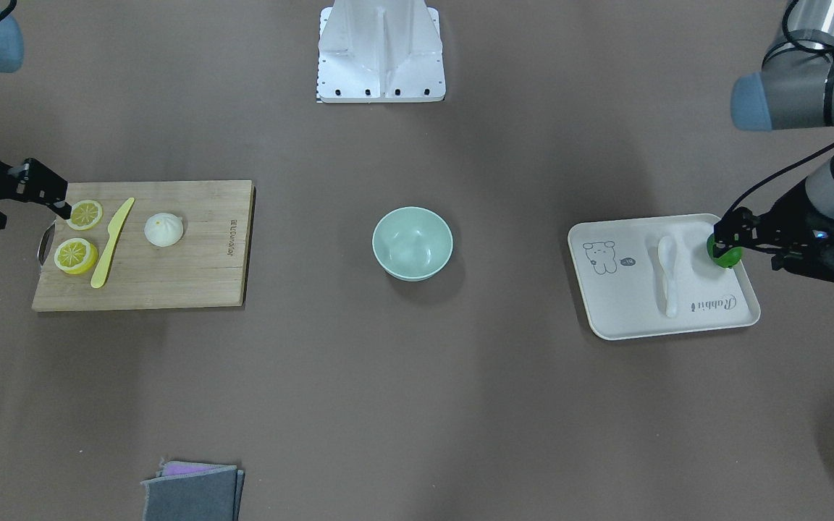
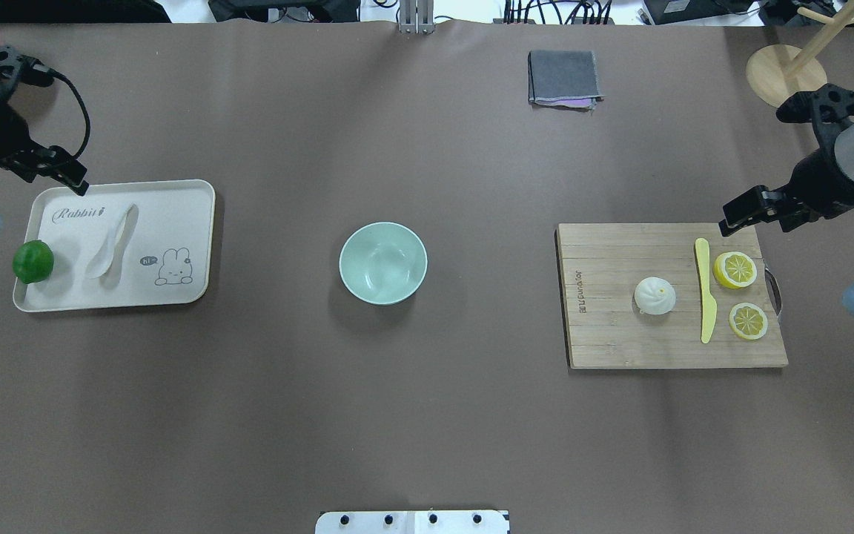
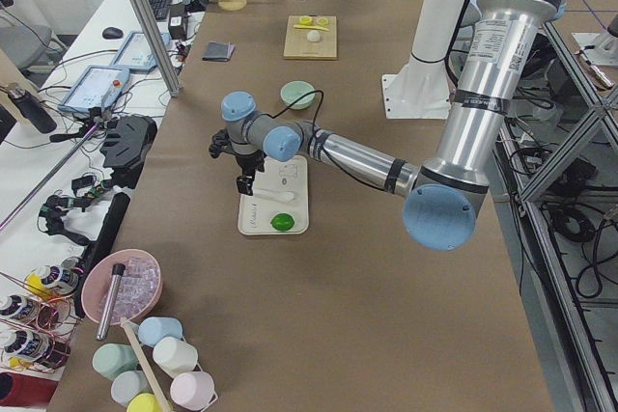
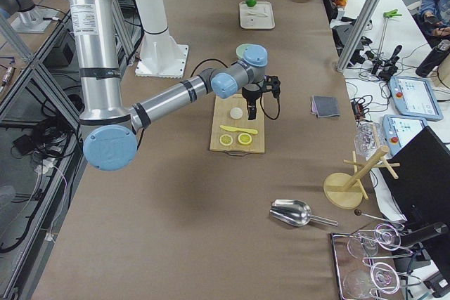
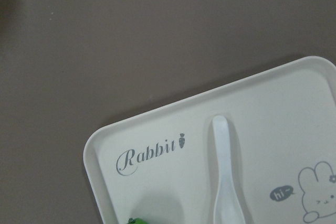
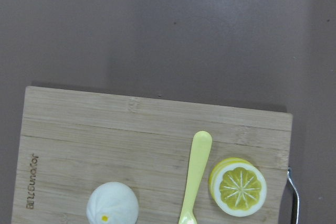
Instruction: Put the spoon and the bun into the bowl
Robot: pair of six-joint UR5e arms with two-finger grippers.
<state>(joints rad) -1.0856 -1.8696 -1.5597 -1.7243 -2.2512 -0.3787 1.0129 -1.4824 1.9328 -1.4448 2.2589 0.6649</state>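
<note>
Left pincer [image 2: 77, 185] — released or clenched, cannot tell — hangs apart from the spoon [image 2: 112, 241].

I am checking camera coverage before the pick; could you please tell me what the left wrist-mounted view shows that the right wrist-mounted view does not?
Only the left wrist-mounted view shows the tray with the spoon lying on it, plus a sliver of the lime. Only the right wrist-mounted view shows the cutting board carrying the bun, the yellow knife and one lemon slice. Both share the brown table; neither shows the bowl.
</note>
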